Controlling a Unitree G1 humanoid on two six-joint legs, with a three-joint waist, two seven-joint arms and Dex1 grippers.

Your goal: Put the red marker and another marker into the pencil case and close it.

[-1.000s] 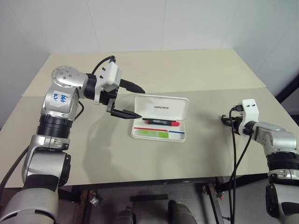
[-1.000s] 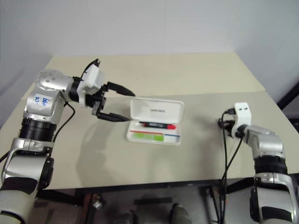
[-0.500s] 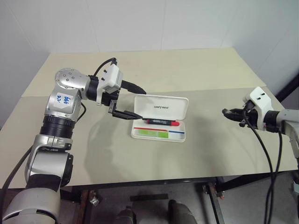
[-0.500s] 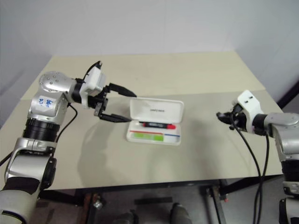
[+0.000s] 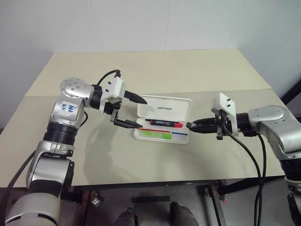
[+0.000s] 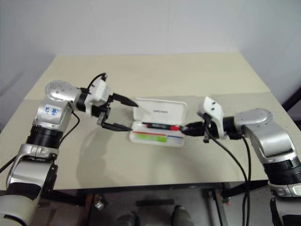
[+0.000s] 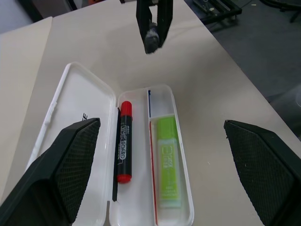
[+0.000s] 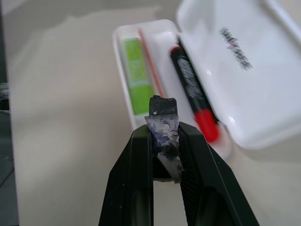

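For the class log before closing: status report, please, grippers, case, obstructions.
Left gripper open at case's left end. Right gripper shut, holding a small dark object, at right end. Pencil case open, red marker and green marker inside. Nothing blocking lid.

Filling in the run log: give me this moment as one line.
pencil case: open | red marker, green marker: inside | left tool: open, at case's end | right tool: shut, at opposite end

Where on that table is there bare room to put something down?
Most of the table is bare: the wide stretch behind the open pencil case and the strip in front of it. It is crowded at the case's two ends, where the left gripper and right gripper close in.
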